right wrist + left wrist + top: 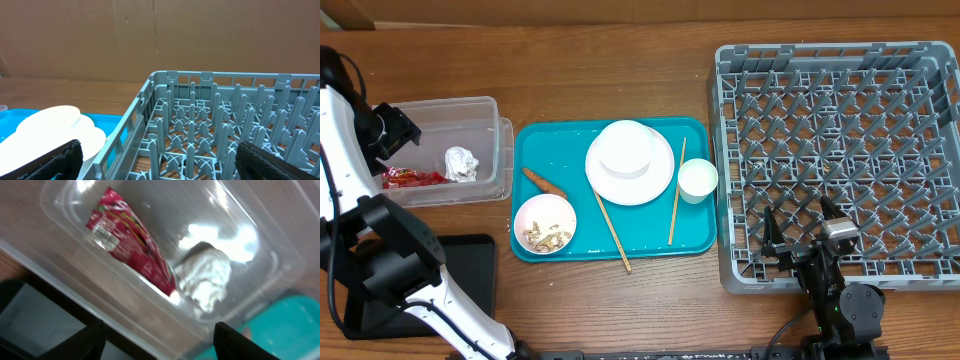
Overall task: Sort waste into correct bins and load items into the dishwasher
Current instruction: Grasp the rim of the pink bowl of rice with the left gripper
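Right of the teal plastic tray [650,226], the right end effector [157,150] hangs open by the grey plastic rack [210,125]. Left of it, the left end effector [160,330], open, overhangs a red wrapper [130,245] in the clear plastic bin [165,210].

Glossy clear plastic bin [150,240], wooden table [620,80]

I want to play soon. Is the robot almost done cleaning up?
Not yet. Done: a red wrapper and crumpled tissue lie in the clear bin. In hand: nothing, the left gripper hangs open over it. Left: plate, cup, bowl, chopsticks wait on the tray; the rack is empty.
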Tool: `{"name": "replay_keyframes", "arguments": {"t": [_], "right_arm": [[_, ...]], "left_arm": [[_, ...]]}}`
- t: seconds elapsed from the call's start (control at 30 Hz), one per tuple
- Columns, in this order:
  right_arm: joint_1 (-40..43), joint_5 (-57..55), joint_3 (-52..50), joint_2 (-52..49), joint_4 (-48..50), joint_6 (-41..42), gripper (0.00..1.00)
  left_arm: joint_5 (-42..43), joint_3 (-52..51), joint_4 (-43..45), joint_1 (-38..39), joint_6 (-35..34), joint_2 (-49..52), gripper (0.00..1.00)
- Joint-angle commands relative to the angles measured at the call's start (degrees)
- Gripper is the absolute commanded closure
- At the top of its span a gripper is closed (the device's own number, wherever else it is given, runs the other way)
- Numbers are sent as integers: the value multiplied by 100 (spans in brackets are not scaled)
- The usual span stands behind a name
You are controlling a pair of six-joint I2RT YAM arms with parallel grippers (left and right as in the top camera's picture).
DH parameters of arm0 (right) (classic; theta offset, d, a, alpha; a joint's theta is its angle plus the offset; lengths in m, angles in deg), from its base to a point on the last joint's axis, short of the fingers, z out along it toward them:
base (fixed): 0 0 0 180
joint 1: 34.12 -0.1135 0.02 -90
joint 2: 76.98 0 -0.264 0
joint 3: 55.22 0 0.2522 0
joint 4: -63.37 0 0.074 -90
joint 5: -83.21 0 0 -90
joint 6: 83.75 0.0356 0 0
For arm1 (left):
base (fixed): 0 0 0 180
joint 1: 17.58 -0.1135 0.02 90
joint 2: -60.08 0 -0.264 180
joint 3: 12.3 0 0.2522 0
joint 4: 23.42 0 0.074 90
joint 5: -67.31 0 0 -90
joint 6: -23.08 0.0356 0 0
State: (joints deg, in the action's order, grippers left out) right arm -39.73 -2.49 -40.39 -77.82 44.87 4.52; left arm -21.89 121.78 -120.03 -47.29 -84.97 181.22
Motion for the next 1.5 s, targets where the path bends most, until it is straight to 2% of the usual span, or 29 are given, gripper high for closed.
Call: {"name": "replay_keyframes", "arguments": {"t": [0.0,0.07,0.2,0.37,0.6,0.73,0.9,1.0,1.2,1.47], "right_arm": [[22,26,-61,68,31,-20,0],[22,26,-61,68,31,-20,0],[22,26,-61,68,33,-20,0],[22,26,-61,68,31,-20,0],[22,26,-61,68,31,-20,0],[22,26,-61,68,31,-20,0],[22,26,-61,68,31,-20,0],[22,26,-61,68,31,-20,0],[22,26,-61,68,31,-20,0],[22,26,-61,68,33,-20,0]], "left_arm": [[894,435,-280,260,426,-334,36],[1161,437,-592,514,684,-616,39],[879,435,-1298,1281,822,-1187,40],[776,-15,-1399,2485,752,-2022,37],[623,-1834,-1316,3534,96,-3126,40],[595,-3117,-680,4153,-13,-3609,46],[-61,-4205,186,4822,-863,-3674,48],[-144,-4795,776,5075,-1091,-3644,50],[-487,-5608,1637,5099,-1434,-3591,51],[-592,-6474,2874,5101,-1410,-3541,61]]}}
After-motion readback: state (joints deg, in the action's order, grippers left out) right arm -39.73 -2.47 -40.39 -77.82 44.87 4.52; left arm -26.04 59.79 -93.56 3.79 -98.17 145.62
